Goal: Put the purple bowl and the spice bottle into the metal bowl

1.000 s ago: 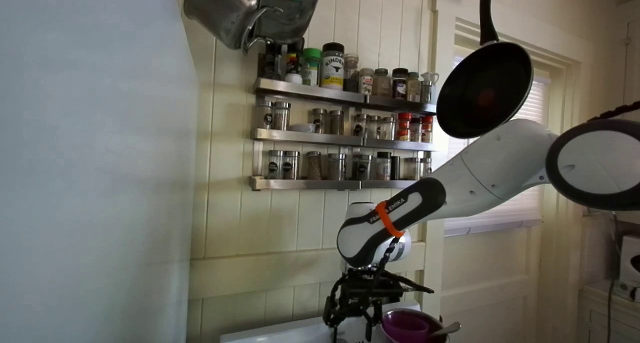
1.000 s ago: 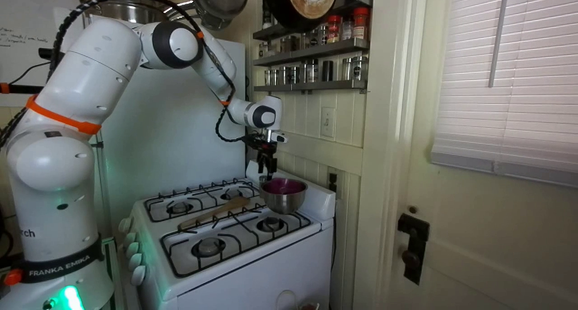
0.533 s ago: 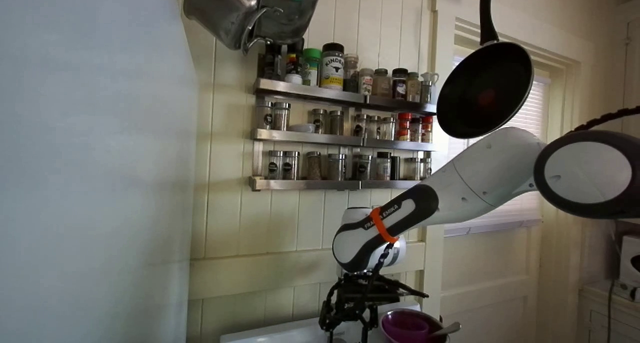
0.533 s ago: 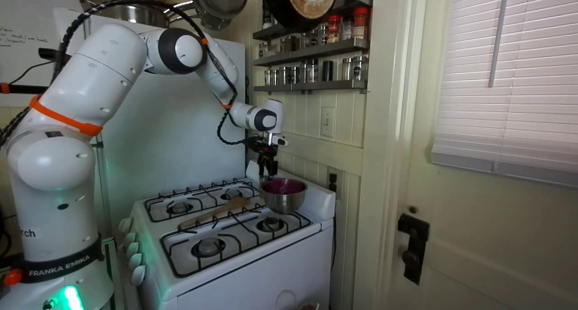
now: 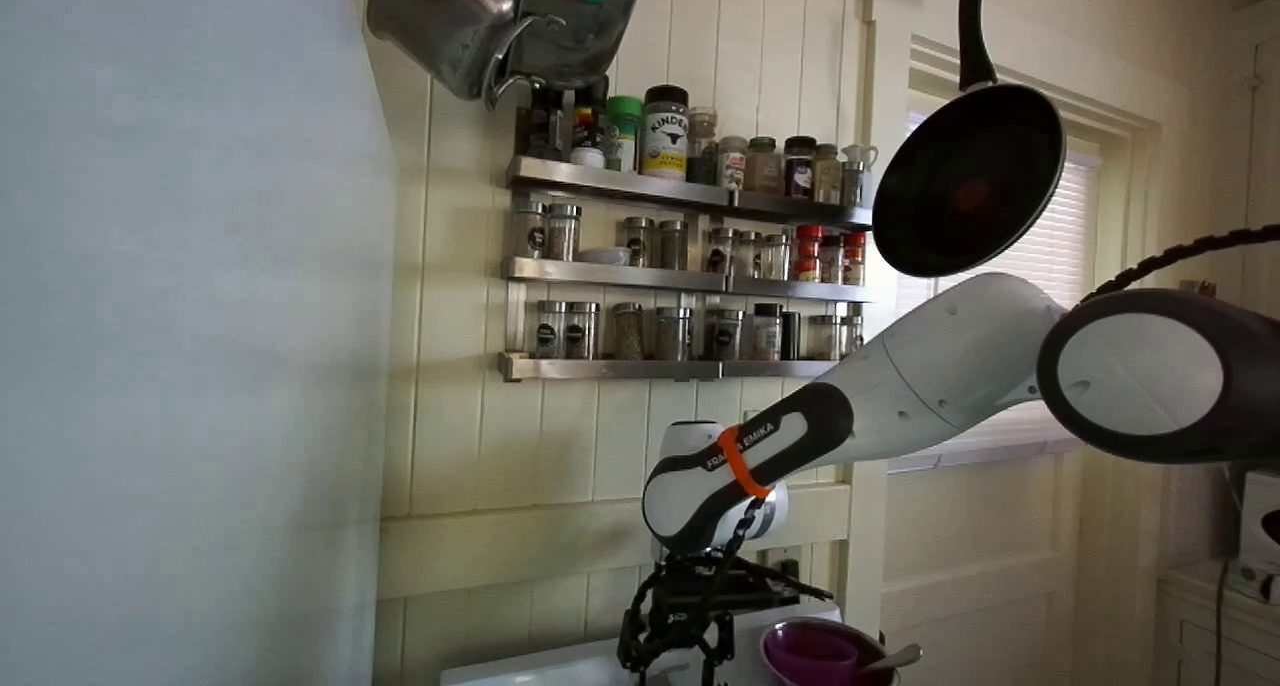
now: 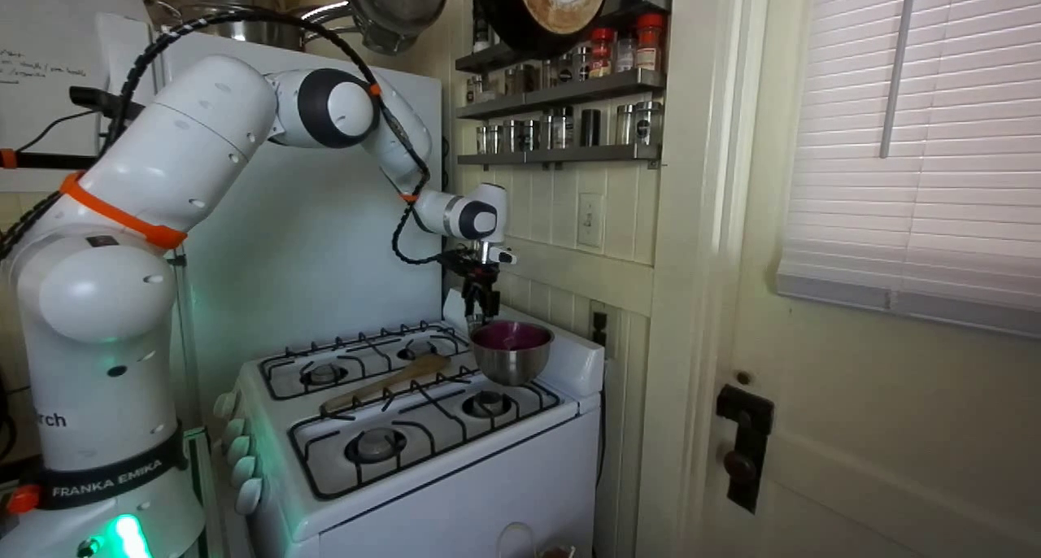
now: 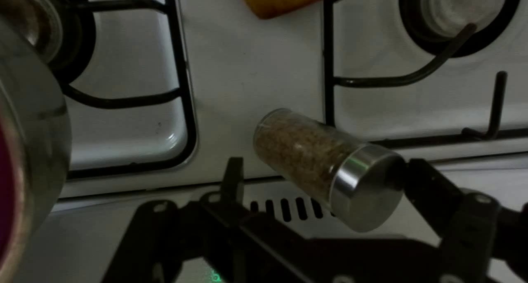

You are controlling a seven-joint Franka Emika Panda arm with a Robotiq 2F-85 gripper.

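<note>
Wooden utensil (image 6: 408,373) — atop white stove (image 6: 455,489).

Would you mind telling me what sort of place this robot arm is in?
A kitchen, probably a home one, judging by the white stove, the shelves of spice jars and the hanging frying pan.

White arm (image 6: 195,127); orange straps (image 5: 741,464); black cable (image 6: 252,15), gripper (image 7: 324,169).

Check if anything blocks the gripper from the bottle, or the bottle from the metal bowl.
Nothing visible separates the gripper from the bottle. Toward its goal, only the side of the metal bowl itself intervenes, left in the wrist view; the purple bowl sits inside, and a handle juts out.
</note>
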